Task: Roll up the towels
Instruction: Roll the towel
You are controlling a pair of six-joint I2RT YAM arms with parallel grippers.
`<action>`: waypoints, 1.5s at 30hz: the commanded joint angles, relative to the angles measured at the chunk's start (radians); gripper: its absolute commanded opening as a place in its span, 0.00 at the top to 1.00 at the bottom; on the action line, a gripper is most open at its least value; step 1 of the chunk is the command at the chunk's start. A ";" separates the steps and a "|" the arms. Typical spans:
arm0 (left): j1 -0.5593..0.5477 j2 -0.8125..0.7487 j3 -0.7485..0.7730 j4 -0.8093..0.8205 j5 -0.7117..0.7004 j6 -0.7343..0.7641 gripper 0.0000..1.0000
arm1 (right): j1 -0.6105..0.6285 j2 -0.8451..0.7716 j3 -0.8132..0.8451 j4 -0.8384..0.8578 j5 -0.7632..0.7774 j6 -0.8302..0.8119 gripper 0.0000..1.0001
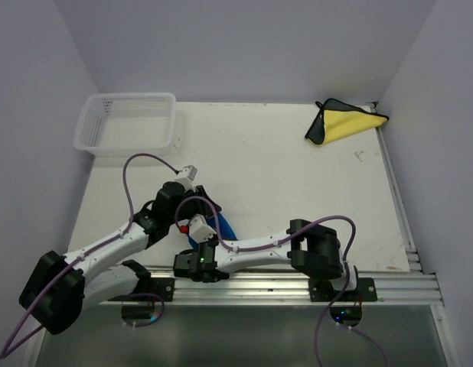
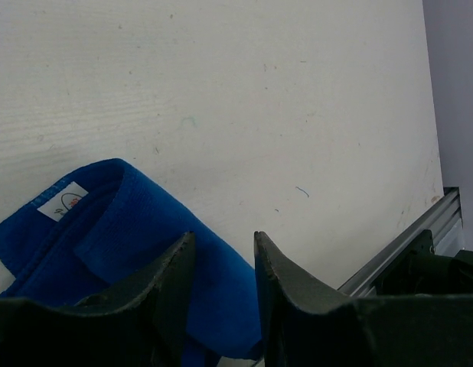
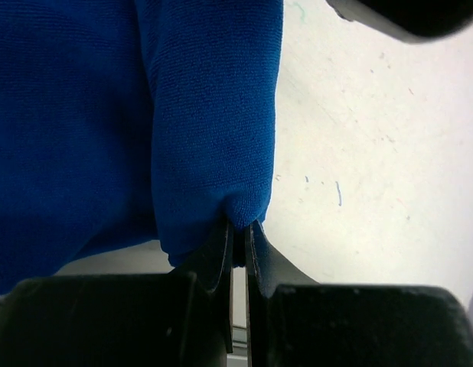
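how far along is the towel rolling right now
Done: nothing looks rolled yet. In hand: the blue towel, loosely folded, is pinched at one edge by the right gripper; the left gripper hovers open over it. Left: the yellow towel lies untouched in the far right corner.

The right gripper (image 3: 239, 229) is pinching the edge of the blue towel (image 3: 83, 115), jaws pressed together. The left gripper (image 2: 223, 243) is hanging just over the blue towel, jaws apart.

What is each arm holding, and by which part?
The right gripper pinches the blue towel by a folded edge; the left gripper, jaws apart, holds nothing.
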 commanded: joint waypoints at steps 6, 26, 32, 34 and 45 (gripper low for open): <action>0.004 0.034 0.040 0.078 0.057 0.005 0.59 | -0.001 0.093 0.074 -0.231 0.136 0.099 1.00; -0.015 -0.097 -0.030 0.077 0.111 0.015 0.59 | 0.061 0.195 0.179 -0.115 0.078 -0.100 1.00; -0.033 -0.091 -0.127 0.166 0.139 -0.012 0.59 | 0.063 0.252 0.211 -0.165 0.084 -0.087 1.00; -0.033 -0.094 -0.147 0.181 0.140 -0.007 0.59 | 0.063 0.264 0.212 -0.167 0.078 -0.084 1.00; -0.035 -0.028 -0.279 0.287 0.114 -0.010 0.59 | 0.063 0.257 0.229 -0.176 0.081 -0.059 0.98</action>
